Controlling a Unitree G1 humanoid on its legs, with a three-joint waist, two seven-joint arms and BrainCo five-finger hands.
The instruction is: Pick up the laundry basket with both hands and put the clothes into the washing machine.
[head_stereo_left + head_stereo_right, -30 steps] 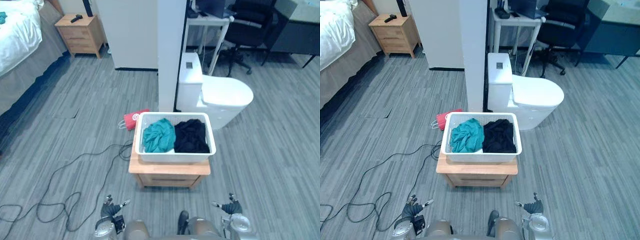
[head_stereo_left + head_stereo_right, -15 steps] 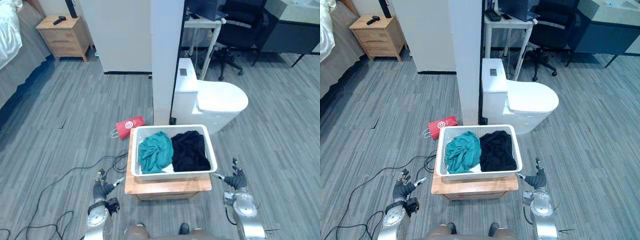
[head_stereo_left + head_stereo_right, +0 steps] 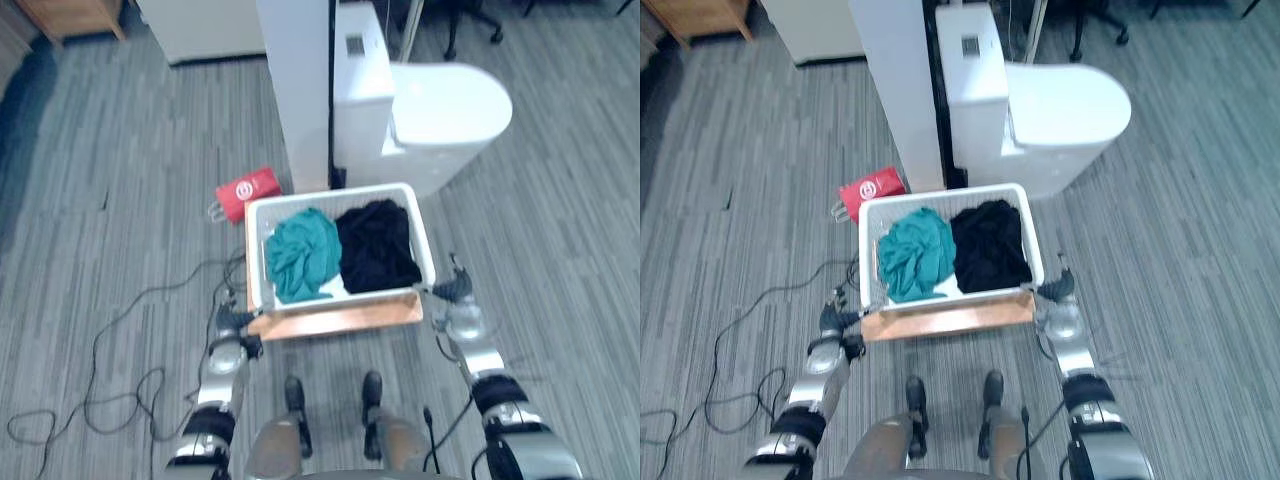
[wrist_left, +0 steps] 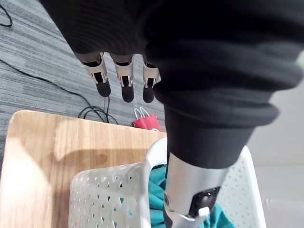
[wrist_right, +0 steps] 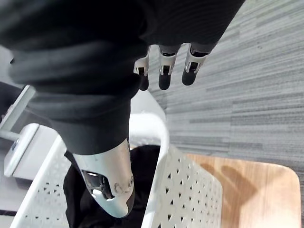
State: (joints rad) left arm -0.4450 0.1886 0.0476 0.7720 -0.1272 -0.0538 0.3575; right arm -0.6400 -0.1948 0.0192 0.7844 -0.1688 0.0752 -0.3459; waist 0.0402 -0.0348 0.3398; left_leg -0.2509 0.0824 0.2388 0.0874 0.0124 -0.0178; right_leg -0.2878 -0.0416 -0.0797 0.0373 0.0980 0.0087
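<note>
Head looks down; close wrists apparently share basket (image 4: 109, 199).

Right robot hand (image 5: 95, 57) under dark ribbed cover; fingers (image 5: 164, 71) straight, spread over grey plank floor (image 5: 247, 85). Thumb (image 5: 107, 175) reaches inside white perforated laundry basket (image 5: 190, 190), beside rim; contact unclear. Black garment (image 5: 138, 159) in basket. Basket rests on wooden surface (image 5: 256, 199). White fixture (image 5: 19, 142) beyond, possibly toilet.

both hands have come forward from low before the wooden stand (image 3: 335, 318): the left hand (image 3: 228, 324) now flanks the white laundry basket's (image 3: 256, 250) left front corner, the right hand (image 3: 457, 294) its right rim, fingers straight.
</note>
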